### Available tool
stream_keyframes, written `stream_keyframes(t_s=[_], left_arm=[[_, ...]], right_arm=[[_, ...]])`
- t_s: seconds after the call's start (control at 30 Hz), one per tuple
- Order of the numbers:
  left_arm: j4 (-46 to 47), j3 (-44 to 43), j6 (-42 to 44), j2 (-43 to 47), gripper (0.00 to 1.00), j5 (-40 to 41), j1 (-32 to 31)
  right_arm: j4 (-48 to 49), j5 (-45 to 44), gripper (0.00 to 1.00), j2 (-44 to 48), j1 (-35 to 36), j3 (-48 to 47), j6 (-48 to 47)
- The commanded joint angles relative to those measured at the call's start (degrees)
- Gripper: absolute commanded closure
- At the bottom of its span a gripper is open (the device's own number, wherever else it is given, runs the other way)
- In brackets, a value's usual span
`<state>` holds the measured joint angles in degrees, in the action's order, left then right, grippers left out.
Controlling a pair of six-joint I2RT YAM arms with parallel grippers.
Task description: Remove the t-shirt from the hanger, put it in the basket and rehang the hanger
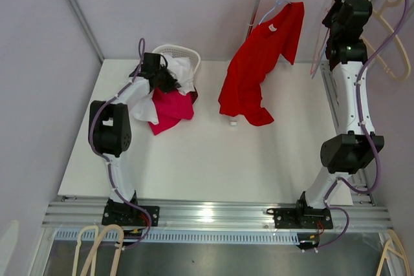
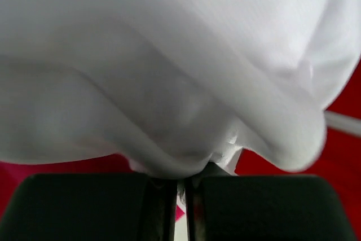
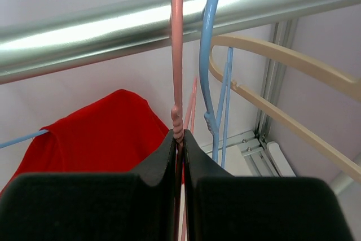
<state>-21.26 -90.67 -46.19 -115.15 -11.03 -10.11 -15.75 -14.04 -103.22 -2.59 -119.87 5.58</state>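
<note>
T-shirt point(image 1: 249, 82), red, hangs off one shoulder of a blue hanger point(image 1: 275, 4), its hem pooled on the table point(image 1: 213, 159). Nearer in, on the left, a pink garment point(image 1: 171, 109) spills out in front of the basket point(image 1: 174, 50). The left gripper point(image 2: 181, 187) sits right there, fingers pressed together on a white cloth point(image 2: 169, 71). Farther back, up at the rail point(image 3: 113, 29), the right gripper point(image 3: 179, 139) is clamped on a pink hanger point(image 3: 177, 55), with wooden hangers point(image 3: 282, 55) just beside.
</note>
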Motion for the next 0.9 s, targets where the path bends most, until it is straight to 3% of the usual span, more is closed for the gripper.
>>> stream_keyframes(t_s=[0.0, 0.2, 0.27, 0.3, 0.4, 0.53, 0.57, 0.87], left_arm=[[1.1, 0.6, -2.1, -1.8, 0.92, 0.7, 3.8], [-0.1, -0.8, -2.0, -3.8, 0.89, -1.5, 6.9], [-0.5, -1.9, -1.1, -3.4, 0.82, -0.9, 7.1], [-1.1, -2.0, -0.9, -2.7, 0.64, -0.6, 7.0], [-1.1, -2.1, -0.1, -1.2, 0.43, 1.1, 7.0], [-3.0, -2.9, 0.9, 1.4, 0.22, 4.9, 7.1], [-3.3, -3.2, 1.5, 1.8, 0.02, 5.7, 7.1], [-0.5, 0.6, 2.6, 10.1, 0.0, 10.3, 6.8]], right_arm=[[3.2, 0.5, 1.0, 3.5, 0.0, -0.4, 0.2], [3.6, 0.8, 1.0, 4.7, 0.0, -0.7, 0.3], [3.4, 1.1, 1.0, 4.8, 0.0, -1.1, 0.3], [3.4, 1.3, 1.0, 4.9, 0.0, -1.2, 0.4], [2.6, 1.5, 1.0, 4.2, 0.0, -2.3, 0.5], [2.5, 1.6, 1.0, 3.3, -0.1, -2.8, 0.4], [2.5, 1.6, 1.0, 3.1, -0.1, -3.0, 0.5], [2.5, 2.3, 1.0, 1.4, -0.1, -4.3, 0.6]])
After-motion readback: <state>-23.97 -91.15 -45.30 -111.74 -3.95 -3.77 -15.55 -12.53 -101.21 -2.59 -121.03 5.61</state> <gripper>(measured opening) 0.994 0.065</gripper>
